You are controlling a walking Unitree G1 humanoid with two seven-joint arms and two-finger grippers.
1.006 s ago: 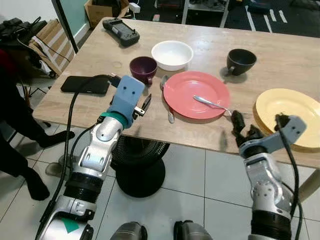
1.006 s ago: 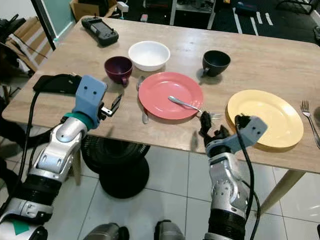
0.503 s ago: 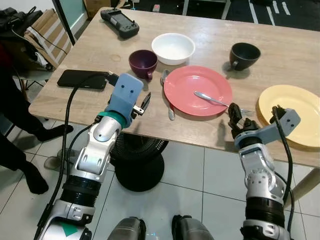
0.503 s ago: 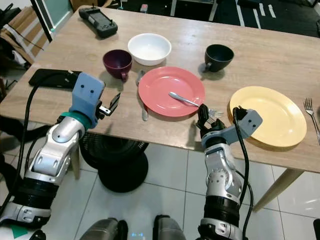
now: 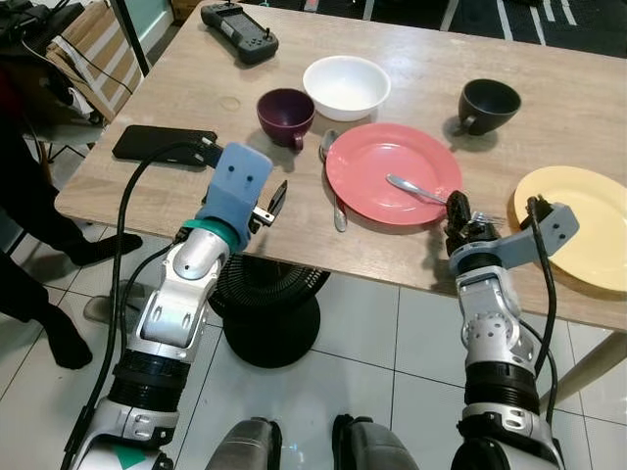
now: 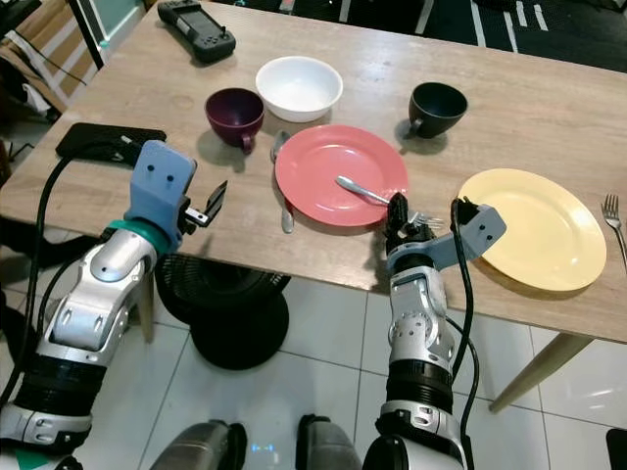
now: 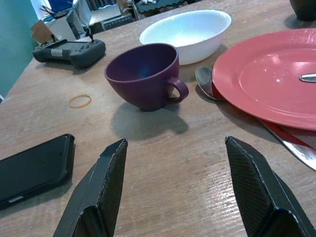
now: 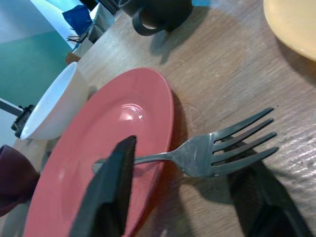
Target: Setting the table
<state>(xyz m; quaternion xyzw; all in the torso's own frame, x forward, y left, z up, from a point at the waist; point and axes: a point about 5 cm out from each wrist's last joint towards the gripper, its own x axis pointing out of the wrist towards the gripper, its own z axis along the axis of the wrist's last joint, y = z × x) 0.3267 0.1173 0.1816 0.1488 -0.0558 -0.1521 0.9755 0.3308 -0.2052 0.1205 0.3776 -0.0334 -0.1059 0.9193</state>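
Observation:
A red plate [image 5: 394, 173] lies near the table's front edge. A fork [image 5: 421, 194] rests on it, with its tines off the rim on the wood. My right gripper [image 5: 458, 217] is open at those tines, and in the right wrist view the fork [image 8: 207, 153] lies between the two fingers. A spoon [image 5: 331, 186] lies left of the plate. Behind stand a purple cup [image 5: 285, 113], a white bowl [image 5: 345, 86] and a black cup [image 5: 488, 101]. A yellow plate [image 5: 578, 225] sits at the right. My left gripper [image 5: 274, 199] is open and empty over the front edge, pointing at the purple cup [image 7: 145, 74].
A black phone [image 5: 164, 144] and a black controller [image 5: 239, 20] lie on the table's left side. A second fork [image 6: 614, 220] lies right of the yellow plate. A person's leg [image 5: 29, 196] is at the left, and a round black base [image 5: 265, 313] stands under the table.
My right gripper has moved in from the table edge up to the fork's tines. The left gripper has stayed near the spoon. The camera has shifted a little.

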